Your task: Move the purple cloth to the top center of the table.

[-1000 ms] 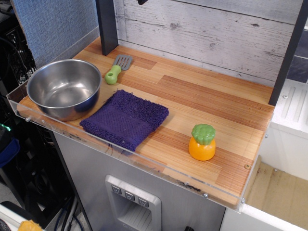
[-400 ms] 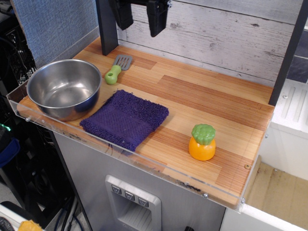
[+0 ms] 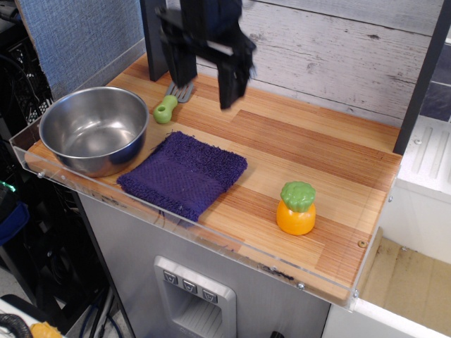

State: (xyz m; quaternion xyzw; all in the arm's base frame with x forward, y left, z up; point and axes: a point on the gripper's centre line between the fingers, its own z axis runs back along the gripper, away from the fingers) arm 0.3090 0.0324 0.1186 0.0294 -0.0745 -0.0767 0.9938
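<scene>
Approach phase, nothing picked yet.

Single view: gripper hangs above the rear-left of the bench, jaws spread apart and empty, well above the purple cloth. Cloth lies flat at the front edge, just beside the steel bowl; spatula sits behind it. Next, I'd say: drop forward onto the cloth, pinch it, then drag it to back-centre, clear of the orange toy.

Black arm reaching in from top, gripper pointing down, fingers spread apart, nothing between them
</scene>
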